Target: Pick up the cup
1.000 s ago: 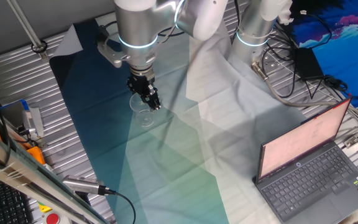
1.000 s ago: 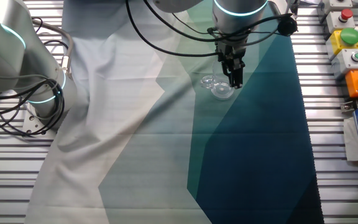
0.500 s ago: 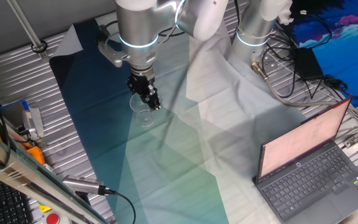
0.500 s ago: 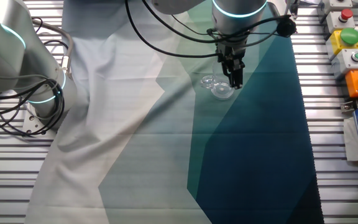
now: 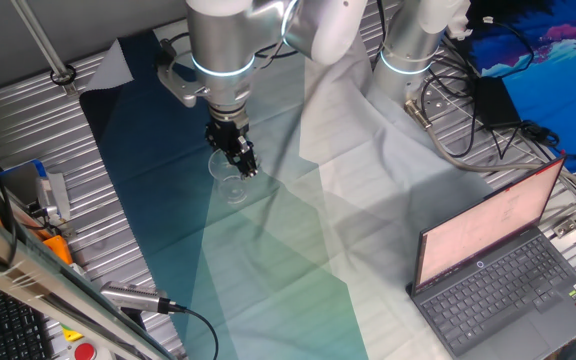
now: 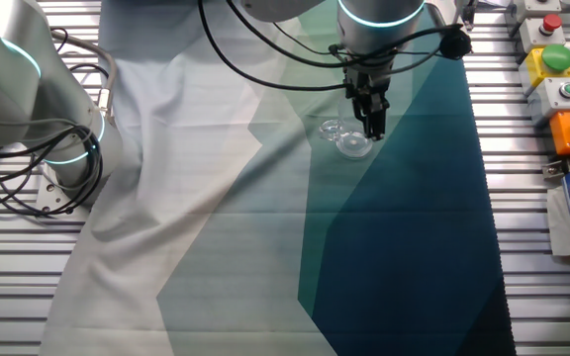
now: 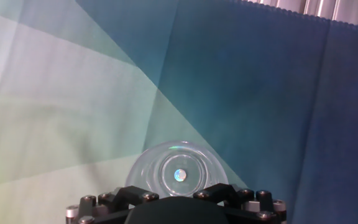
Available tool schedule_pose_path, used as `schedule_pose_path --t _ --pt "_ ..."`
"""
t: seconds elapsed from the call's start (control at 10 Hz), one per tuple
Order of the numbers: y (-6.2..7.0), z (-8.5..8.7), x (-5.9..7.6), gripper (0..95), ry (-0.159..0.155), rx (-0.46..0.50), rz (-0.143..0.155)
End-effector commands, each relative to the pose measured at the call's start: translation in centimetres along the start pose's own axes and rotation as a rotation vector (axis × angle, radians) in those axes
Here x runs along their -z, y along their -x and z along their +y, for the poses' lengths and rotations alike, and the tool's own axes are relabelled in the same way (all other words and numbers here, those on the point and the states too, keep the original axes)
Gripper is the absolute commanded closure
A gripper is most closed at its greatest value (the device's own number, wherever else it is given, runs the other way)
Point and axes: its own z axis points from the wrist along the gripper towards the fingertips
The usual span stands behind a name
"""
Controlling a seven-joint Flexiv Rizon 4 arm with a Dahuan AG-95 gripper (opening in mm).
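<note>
The cup is small and transparent and stands upright on the teal part of the cloth. It also shows in the other fixed view. In the hand view I look down into its round rim and base, just ahead of the gripper body. My gripper points down at the cup's rim, and it also shows in the other fixed view. Its black fingers stand close together and seem to pinch the cup's near wall. The fingertips are hidden in the hand view.
A cloth in teal, green and white panels covers the table. An open laptop stands at the right. A second arm base with cables is at the back. Button boxes sit beside the cloth.
</note>
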Motion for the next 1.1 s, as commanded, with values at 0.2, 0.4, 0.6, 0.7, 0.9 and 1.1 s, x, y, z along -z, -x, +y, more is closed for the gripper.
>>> schedule_pose_path --t 0.2,0.4,0.6,0.7,0.9,1.1 --pt "0.1 0.0 1.4 95.0 0.003 -0.006 0.008" --pt "0.1 0.1 2.8 95.0 0.006 -0.009 0.014" --pt "-0.1 0.1 4.8 95.0 0.007 -0.007 0.024" --pt "-0.2 0.2 5.5 95.0 0.000 -0.012 0.033" --pt "-0.2 0.3 5.7 95.0 -0.049 -0.005 0.057" --pt "-0.2 0.3 5.7 95.0 -0.062 -0.012 0.058"
